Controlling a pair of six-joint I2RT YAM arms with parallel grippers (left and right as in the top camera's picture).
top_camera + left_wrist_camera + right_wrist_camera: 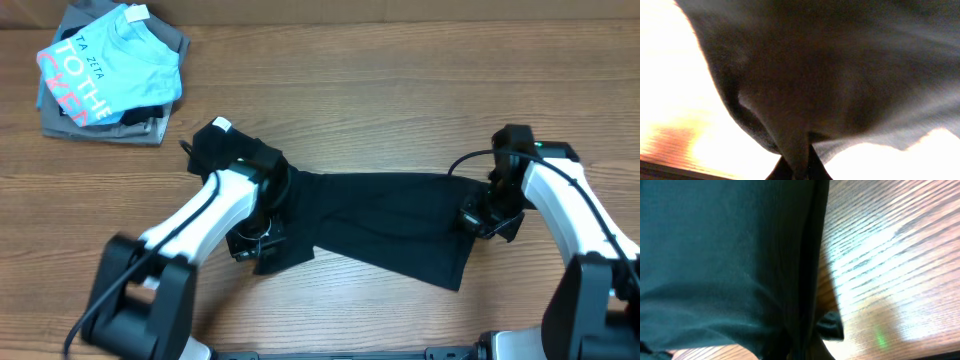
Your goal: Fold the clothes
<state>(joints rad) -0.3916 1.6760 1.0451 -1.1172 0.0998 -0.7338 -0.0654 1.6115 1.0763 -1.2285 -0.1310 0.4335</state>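
Note:
The black shirt (380, 220) is stretched in a band across the middle of the table, its collar with the small white tag (222, 125) at the left end. My left gripper (258, 238) is shut on the shirt's left part; in the left wrist view the dark fabric (830, 75) fills the frame and runs down between the jaws (799, 167). My right gripper (482, 218) is shut on the shirt's right edge; the right wrist view shows fabric (725, 260) bunched into the jaws (805, 347).
A stack of folded garments with a light blue lettered tee (115, 60) on top, over grey ones (150, 128), lies at the back left. The wooden table (400, 90) shows around the shirt.

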